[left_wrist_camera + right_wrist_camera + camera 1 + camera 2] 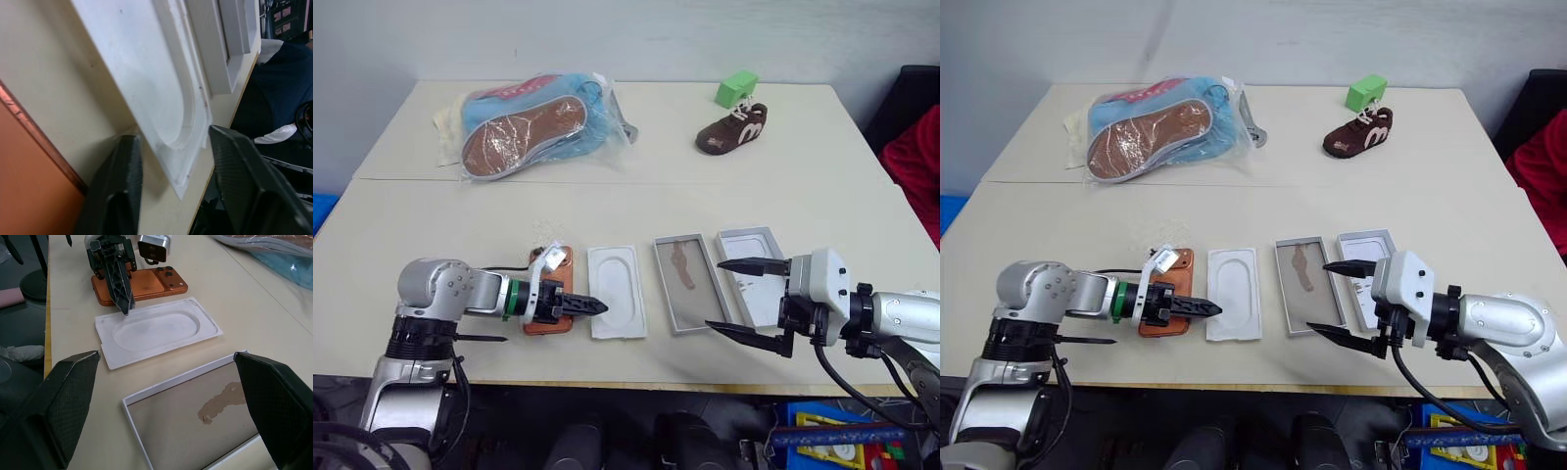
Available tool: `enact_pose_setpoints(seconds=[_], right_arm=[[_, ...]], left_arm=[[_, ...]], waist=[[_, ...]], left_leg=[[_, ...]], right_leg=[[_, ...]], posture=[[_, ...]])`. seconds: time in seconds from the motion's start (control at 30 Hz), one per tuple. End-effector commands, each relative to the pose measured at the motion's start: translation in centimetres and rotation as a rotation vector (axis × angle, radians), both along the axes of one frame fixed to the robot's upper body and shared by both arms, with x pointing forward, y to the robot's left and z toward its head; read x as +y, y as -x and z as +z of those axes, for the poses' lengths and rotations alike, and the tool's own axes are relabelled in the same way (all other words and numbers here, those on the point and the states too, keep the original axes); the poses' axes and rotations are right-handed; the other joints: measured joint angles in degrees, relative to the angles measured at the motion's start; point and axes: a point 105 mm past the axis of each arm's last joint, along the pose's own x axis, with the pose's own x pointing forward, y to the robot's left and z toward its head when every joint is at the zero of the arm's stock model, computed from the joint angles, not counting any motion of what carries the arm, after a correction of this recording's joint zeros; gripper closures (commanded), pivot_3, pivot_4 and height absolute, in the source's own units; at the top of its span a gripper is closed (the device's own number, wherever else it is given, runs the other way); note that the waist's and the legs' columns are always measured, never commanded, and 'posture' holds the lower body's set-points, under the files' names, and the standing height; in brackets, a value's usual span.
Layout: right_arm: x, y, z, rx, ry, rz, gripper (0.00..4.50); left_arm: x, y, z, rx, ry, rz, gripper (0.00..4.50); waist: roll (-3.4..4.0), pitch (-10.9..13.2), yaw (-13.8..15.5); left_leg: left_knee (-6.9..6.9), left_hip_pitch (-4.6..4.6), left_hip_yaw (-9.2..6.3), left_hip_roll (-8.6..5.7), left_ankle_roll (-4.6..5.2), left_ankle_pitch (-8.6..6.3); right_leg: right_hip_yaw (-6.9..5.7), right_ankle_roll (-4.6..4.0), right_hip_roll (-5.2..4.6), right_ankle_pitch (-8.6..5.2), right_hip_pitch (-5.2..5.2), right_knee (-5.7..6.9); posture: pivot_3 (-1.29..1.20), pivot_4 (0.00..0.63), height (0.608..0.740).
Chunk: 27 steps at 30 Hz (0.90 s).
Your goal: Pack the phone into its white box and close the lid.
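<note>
Along the near edge of the counter (pixel 862 220) lie four things in a row: the phone (pixel 146 284), back up, then a flat white insert (pixel 616 291) with an oval recess, the white box (pixel 689 284) with its grey-brown smeared floor, and the lid (pixel 756 272). The left gripper (pixel 124 308) hangs over the phone's near end, its tips at the insert's edge, jaws narrowly parted and holding nothing. The right gripper (pixel 732 298) hovers before the box and lid, jaws spread wide, empty.
</note>
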Motion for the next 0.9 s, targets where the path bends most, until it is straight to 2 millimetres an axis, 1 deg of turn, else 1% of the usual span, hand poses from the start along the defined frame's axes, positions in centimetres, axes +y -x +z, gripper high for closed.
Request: enact_pose_setpoints(seconds=[0.03, 0.13, 0.23, 0.3, 0.43, 0.5, 0.6, 0.7, 0.77, 0.8, 0.83, 0.87, 0.9], right_arm=[[0.3, 0.5, 0.7, -0.045, 0.003, 0.010, 0.00], [0.3, 0.6, 0.5, -0.040, 0.006, 0.004, 0.00], [0.1, 0.6, 0.1, -0.041, 0.033, 0.000, 0.00], [0.0, 0.6, -0.5, -0.043, 0.074, 0.003, 0.00], [-0.2, 0.6, -2.1, -0.031, 0.152, 0.027, 0.00], [-0.3, 0.4, -2.9, -0.027, 0.183, 0.038, 0.00], [-0.3, -0.1, -3.4, -0.034, 0.203, 0.056, 0.00], [-0.2, -0.6, -4.2, -0.045, 0.253, 0.091, 0.00], [0.0, -1.3, -5.1, -0.039, 0.274, 0.105, 0.00], [0.2, -1.8, -5.6, -0.040, 0.282, 0.113, 0.29], [0.3, -2.1, -6.0, -0.041, 0.289, 0.120, 0.39], [0.5, -2.4, -6.5, -0.035, 0.297, 0.137, 0.59], [0.6, -2.6, -6.8, -0.032, 0.303, 0.150, 0.98]], left_arm=[[0.3, -0.6, -1.1, 0.027, -0.043, 0.047, 2.39], [-0.1, -0.7, -1.1, 0.044, -0.013, 0.058, 3.00], [-0.7, -0.7, -0.5, 0.066, 0.070, 0.062, 3.86], [-0.8, -0.7, -0.2, 0.067, 0.089, 0.065, 4.47], [-0.1, -0.7, -0.3, 0.071, 0.084, 0.090, 4.49], [0.4, -0.7, -0.1, 0.069, 0.104, 0.107, 4.49], [1.1, -0.7, 0.5, 0.055, 0.127, 0.128, 4.49], [2.5, 0.2, 2.0, 0.010, 0.139, 0.111, 4.49], [3.7, 1.1, 3.4, -0.018, 0.160, 0.092, 4.49], [4.4, 1.7, 3.9, -0.023, 0.161, 0.083, 4.50], [4.8, 2.1, 4.2, -0.024, 0.161, 0.076, 4.50], [5.2, 2.4, 4.5, -0.023, 0.160, 0.075, 4.50], [5.4, 2.6, 4.6, -0.021, 0.159, 0.074, 4.50]], waist=[[0.01, 0.0, 0.1], [0.01, 0.0, 0.3], [0.04, 0.0, 0.5], [0.04, 0.0, 0.5], [0.05, 0.0, 0.1], [0.05, 0.0, 0.0], [0.05, 0.0, 0.0], [0.02, 0.0, -0.3], [-0.07, 0.1, -0.7], [-0.09, 0.1, -0.8], [-0.13, 0.1, -0.8], [-0.13, 0.1, -0.8], [-0.13, 0.1, -0.8]], left_leg=[[0.02, 0.00, -0.01, -0.01, 0.00, 0.00], [0.18, 0.00, -0.08, -0.05, 0.00, 0.00], [0.27, -0.02, -0.23, -0.12, 0.00, 0.00], [0.28, -0.02, -0.24, -0.13, 0.00, 0.00], [0.27, 0.00, -0.24, -0.13, 0.00, 0.00], [0.27, 0.00, -0.24, -0.13, -0.01, 0.01], [0.26, 0.00, -0.24, -0.13, -0.02, 0.00], [0.22, 0.00, -0.28, -0.12, -0.06, 0.01], [0.16, 0.01, -0.34, -0.11, -0.11, 0.02], [0.13, 0.00, -0.40, -0.11, -0.14, 0.01], [0.12, 0.00, -0.46, -0.12, -0.15, 0.02], [0.14, -0.01, -0.51, -0.12, -0.15, 0.02], [0.15, -0.02, -0.52, -0.14, -0.15, 0.02]], right_leg=[[0.00, 0.00, 0.00, 0.00, 0.00, 0.00], [0.01, 0.01, -0.02, 0.00, 0.07, 0.02], [0.12, 0.03, -0.02, 0.01, 0.13, 0.04], [0.13, 0.04, -0.01, 0.01, 0.14, 0.05], [0.13, 0.07, -0.01, 0.00, 0.13, 0.09], [0.13, 0.08, -0.01, 0.00, 0.12, 0.11], [0.13, 0.08, 0.00, -0.01, 0.08, 0.12], [0.16, 0.09, 0.02, -0.01, 0.03, 0.14], [0.19, 0.09, 0.06, -0.01, -0.03, 0.13], [0.20, 0.08, 0.08, -0.01, -0.06, 0.14], [0.20, 0.08, 0.08, -0.02, -0.06, 0.14], [0.21, 0.07, 0.08, -0.02, -0.05, 0.12], [0.22, 0.07, 0.07, -0.02, -0.05, 0.11]], posture=[[0.00, 0.150, 0.740], [0.00, 0.150, 0.740], [0.00, 0.150, 0.740], [0.00, 0.150, 0.740], [0.00, 0.150, 0.740], [0.00, 0.150, 0.740], [0.00, 0.150, 0.740], [0.00, 0.150, 0.740], [0.00, 0.150, 0.740], [0.00, 0.150, 0.740], [0.00, 0.150, 0.740], [0.00, 0.150, 0.740], [0.00, 0.150, 0.740]])
